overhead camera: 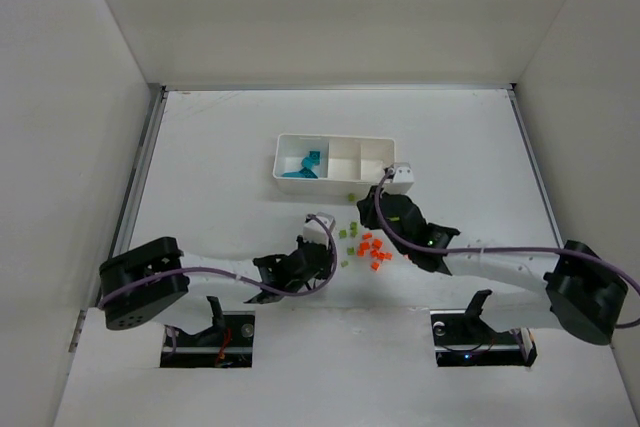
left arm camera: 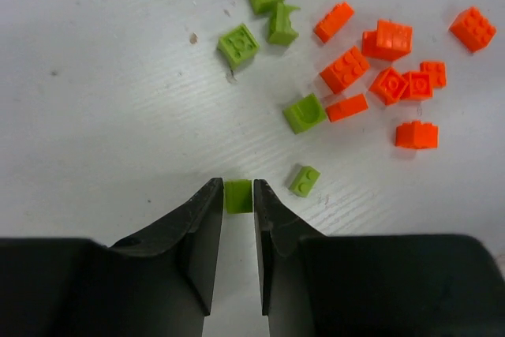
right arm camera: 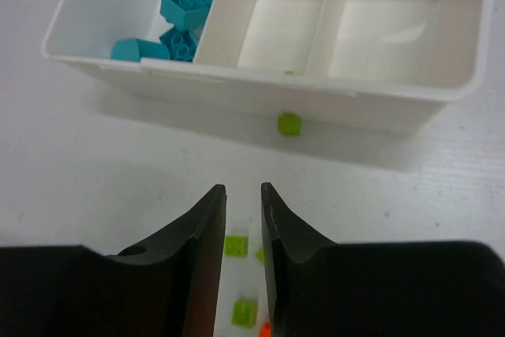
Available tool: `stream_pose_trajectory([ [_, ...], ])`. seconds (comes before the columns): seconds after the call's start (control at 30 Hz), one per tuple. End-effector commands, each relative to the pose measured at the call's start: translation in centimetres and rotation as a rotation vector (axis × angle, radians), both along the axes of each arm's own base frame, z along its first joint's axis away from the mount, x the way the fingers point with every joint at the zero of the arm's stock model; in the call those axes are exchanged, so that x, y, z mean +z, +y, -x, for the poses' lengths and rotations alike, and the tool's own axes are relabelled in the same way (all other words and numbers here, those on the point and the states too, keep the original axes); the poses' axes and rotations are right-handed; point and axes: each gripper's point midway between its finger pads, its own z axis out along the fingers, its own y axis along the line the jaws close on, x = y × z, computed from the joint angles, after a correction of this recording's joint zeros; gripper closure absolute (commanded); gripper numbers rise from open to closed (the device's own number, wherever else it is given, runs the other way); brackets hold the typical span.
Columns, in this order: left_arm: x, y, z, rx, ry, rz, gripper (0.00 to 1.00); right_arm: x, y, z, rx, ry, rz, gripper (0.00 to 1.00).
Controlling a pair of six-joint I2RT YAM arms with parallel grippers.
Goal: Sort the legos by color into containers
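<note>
My left gripper [left arm camera: 237, 189] is shut on a tiny lime-green lego [left arm camera: 237, 197] at the table surface; it also shows in the top view [overhead camera: 328, 247]. Other green legos [left arm camera: 260, 25] and several orange legos [left arm camera: 390, 69] lie just beyond it. My right gripper [right arm camera: 243, 191] hovers with its jaws narrowly apart and empty, in front of the white tray [right arm camera: 237, 84]. Teal-blue legos [right arm camera: 177, 25] lie in the tray's left compartment; the middle and right compartments look empty. In the top view the tray [overhead camera: 336, 137] is at centre back, with the right gripper [overhead camera: 366, 209] near it.
One green lego [right arm camera: 289, 123] lies against the tray's front wall. Three green legos [right arm camera: 235, 245] show on the table below the right jaws. The loose pile [overhead camera: 365, 242] sits between the two grippers. White walls enclose the table.
</note>
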Motion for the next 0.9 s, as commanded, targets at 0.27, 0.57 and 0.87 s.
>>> stream_pose_trajectory([
  [0.27, 10.9, 0.9, -10.3, 0.248, -0.124, 0.263, 0.81, -2.0, 0.4, 8.5, 0.146, 0.071, -0.038, 0.73],
  [0.57, 14.6, -2.1, -18.1, 0.294, -0.165, 0.320, 0.80, -3.9, 1.0, 11.1, 0.216, 0.117, -0.028, 0.70],
  [0.87, 12.5, -4.7, -22.4, 0.279, -0.131, 0.282, 0.74, -5.5, 2.6, 11.2, 0.251, 0.148, 0.003, 0.64],
])
